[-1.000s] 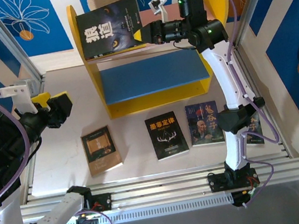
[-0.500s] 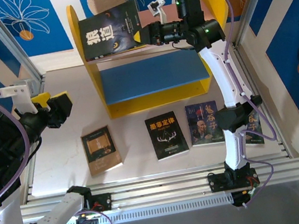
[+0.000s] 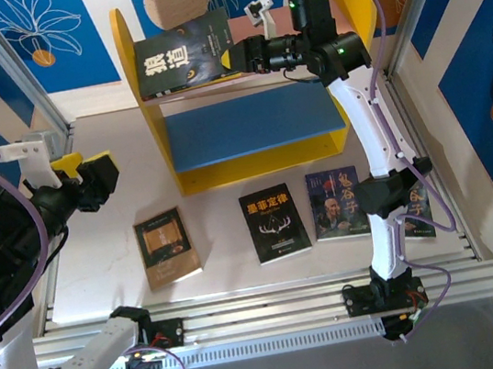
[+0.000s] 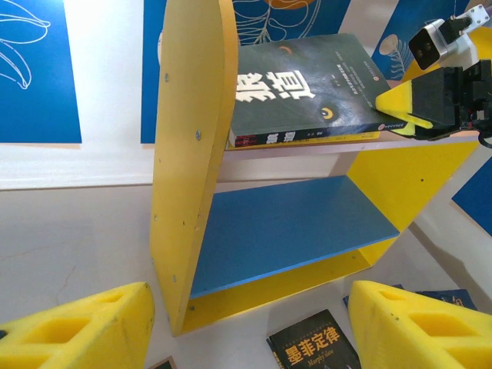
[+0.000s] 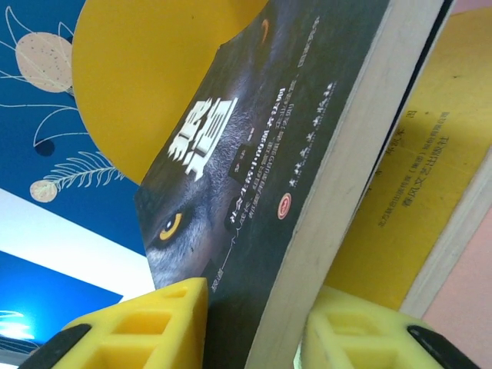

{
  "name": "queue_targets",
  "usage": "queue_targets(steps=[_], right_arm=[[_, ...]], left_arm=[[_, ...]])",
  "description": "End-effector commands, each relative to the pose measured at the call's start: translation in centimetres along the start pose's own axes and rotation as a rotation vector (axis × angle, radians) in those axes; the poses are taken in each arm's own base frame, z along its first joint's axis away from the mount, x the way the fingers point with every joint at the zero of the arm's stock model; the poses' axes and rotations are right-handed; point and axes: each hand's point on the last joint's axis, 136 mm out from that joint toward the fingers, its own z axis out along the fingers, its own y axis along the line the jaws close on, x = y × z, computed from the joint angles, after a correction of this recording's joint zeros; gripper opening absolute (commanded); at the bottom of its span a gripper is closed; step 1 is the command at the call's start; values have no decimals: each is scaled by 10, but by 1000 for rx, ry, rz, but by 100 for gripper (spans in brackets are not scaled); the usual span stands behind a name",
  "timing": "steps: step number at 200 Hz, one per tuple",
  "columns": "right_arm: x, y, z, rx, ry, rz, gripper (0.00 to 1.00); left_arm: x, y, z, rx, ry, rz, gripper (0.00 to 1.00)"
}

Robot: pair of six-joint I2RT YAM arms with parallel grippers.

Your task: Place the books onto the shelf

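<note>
Dark wolf-cover book lying on top board of shelf, its edge between right jaws, clamped or slack unclear; left jaws apart, empty. Risk: dragged off if snagged during pull-back.

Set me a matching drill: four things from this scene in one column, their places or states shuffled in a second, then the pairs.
1 wolf-cover book
2 brown book
3 blue board
4 left gripper

A open, holding nothing
B lower level of the shelf
C leftmost book on the table
D lying on the shelf's upper level

Pairs: 1-D, 2-C, 3-B, 4-A
</note>
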Motion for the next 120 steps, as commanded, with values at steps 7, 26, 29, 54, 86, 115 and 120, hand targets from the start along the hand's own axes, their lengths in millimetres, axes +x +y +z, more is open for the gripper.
queue_targets(steps=[7,26,29,54,86,115,120], right_arm=[[-10,12,-7,7,-40,-73,35],[-11,10,-6,18,-44,-77,37],[-11,9,-6,18,-44,-78,38],[-11,6,-6,37,-45,-81,39],[-11,1,-6,58,-48,-85,43],[-10,-5,-6,77,-45,-88,46],[-11,-6,-7,80,-45,-87,47]], left_arm=[[1,5,-5,-25,-5,25,68],[1,5,-7,-26,-8,24,68],[1,5,-7,-27,-8,25,68],[1,6,-8,-32,-8,27,68],[0,6,-10,-33,-10,30,68],[1,7,-9,-39,-7,32,68],[1,7,-9,-39,-7,32,68]])
